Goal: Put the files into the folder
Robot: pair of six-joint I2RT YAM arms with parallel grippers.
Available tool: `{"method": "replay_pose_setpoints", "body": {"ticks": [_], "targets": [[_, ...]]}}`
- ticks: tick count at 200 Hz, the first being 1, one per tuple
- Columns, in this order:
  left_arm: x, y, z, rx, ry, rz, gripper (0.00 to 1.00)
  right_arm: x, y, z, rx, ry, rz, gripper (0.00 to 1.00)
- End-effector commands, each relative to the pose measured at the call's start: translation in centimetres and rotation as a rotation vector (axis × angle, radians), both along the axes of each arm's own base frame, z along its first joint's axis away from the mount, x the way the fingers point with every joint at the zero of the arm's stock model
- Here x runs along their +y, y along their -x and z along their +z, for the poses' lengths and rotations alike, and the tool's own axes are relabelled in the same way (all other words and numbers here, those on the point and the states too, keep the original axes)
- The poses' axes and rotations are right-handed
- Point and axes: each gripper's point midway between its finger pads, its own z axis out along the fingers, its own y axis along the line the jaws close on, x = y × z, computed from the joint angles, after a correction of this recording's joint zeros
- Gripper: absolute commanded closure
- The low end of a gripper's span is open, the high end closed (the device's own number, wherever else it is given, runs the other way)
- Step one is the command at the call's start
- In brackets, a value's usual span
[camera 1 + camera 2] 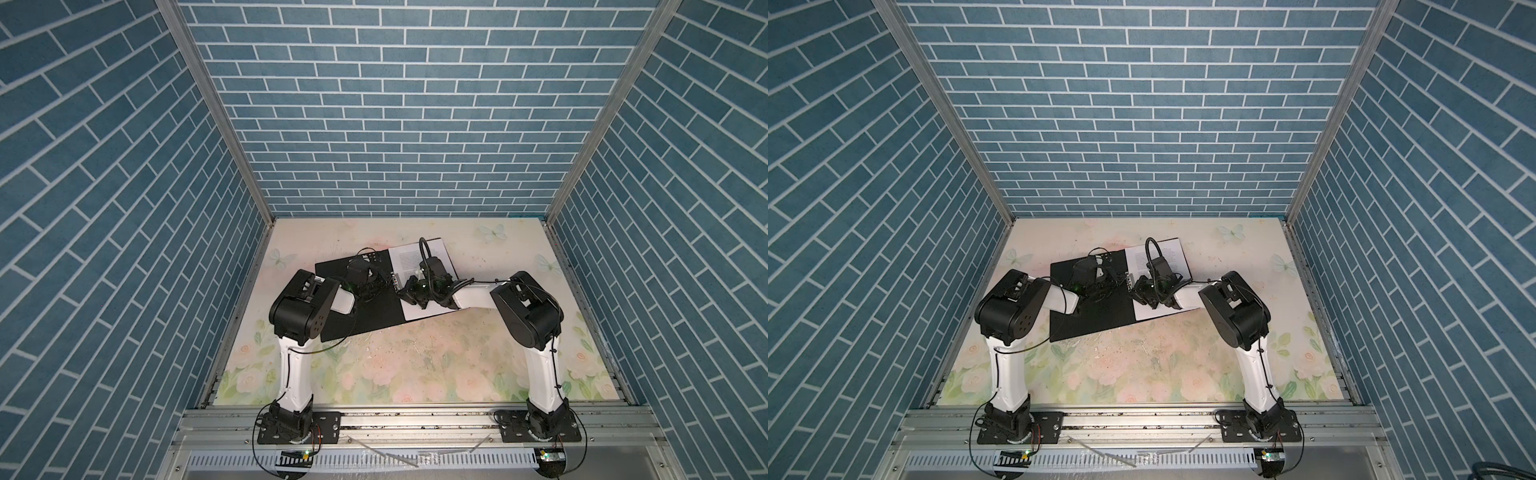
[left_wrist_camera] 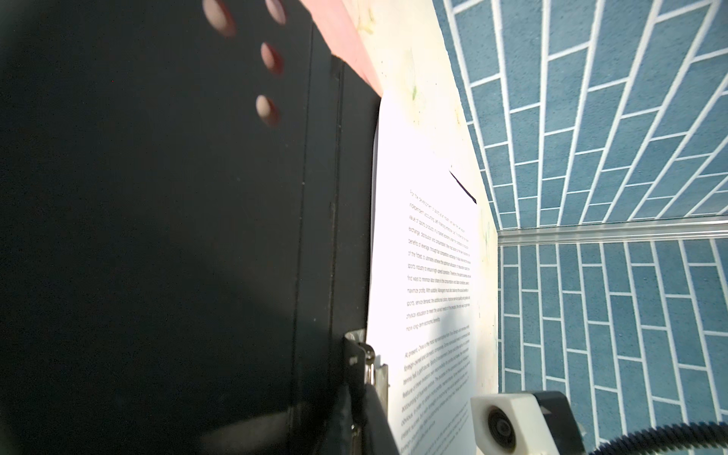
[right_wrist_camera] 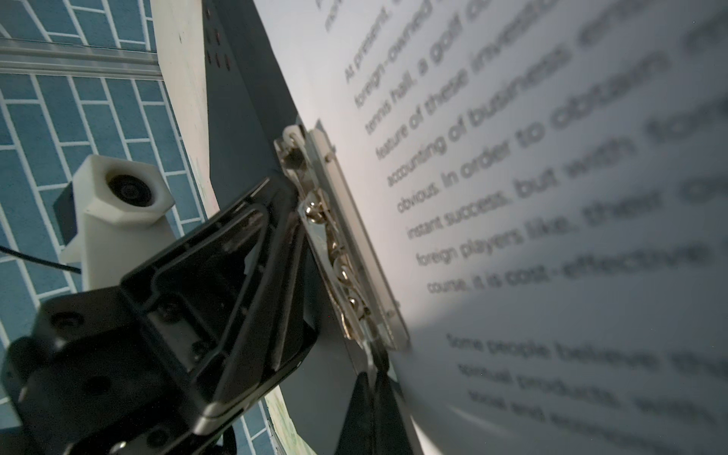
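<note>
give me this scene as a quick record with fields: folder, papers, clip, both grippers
folder: open flat on the table, black inside up
files: printed text sheet lying on the folder's right half in both top views
clip: metal, along the spine at the sheet's edge
left gripper: shut, tip at the clip's end
right gripper: shut, tip at the sheet's edge by the clip
task state: sheet on the folder, folder not yet closed

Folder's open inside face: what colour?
Plain black. The folder lies open; this shows best in a top view.
</note>
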Motion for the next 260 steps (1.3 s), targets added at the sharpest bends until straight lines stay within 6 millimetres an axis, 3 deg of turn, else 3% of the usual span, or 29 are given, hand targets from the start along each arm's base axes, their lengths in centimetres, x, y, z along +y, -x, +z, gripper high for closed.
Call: {"method": "replay_pose_setpoints", "body": {"ticks": [1, 29, 51, 105, 160, 179, 260], "targets": [[-0.3, 3.9, -5.0, 0.187, -0.051, -0.063, 0.91, -6.1, 6.0, -11.4, 0.293, 0.337, -0.055, 1.00], [-0.3, 3.9, -4.9, 0.186, -0.059, -0.066, 0.91, -8.6, 7.7, -14.1, 0.355, 0.445, -0.067, 1.00], [-0.4, 3.8, -5.0, 0.184, -0.065, -0.079, 0.91, -9.2, 7.9, -14.5, 0.375, 0.433, -0.072, 1.00], [-0.9, 3.5, -5.0, 0.177, -0.053, -0.103, 0.91, -7.4, 7.8, -14.3, 0.369, 0.379, 0.000, 0.99], [-1.0, 3.5, -4.9, 0.168, -0.070, -0.130, 0.91, -5.6, 6.7, -11.6, 0.303, 0.252, 0.004, 0.88], [-0.8, 3.6, -5.1, 0.174, -0.074, -0.114, 0.91, -5.1, 6.8, -11.8, 0.334, 0.239, -0.003, 0.88], [-0.4, 3.8, -5.2, 0.172, -0.078, -0.085, 0.91, -7.9, 9.6, -15.7, 0.460, 0.347, -0.050, 0.97]]}}
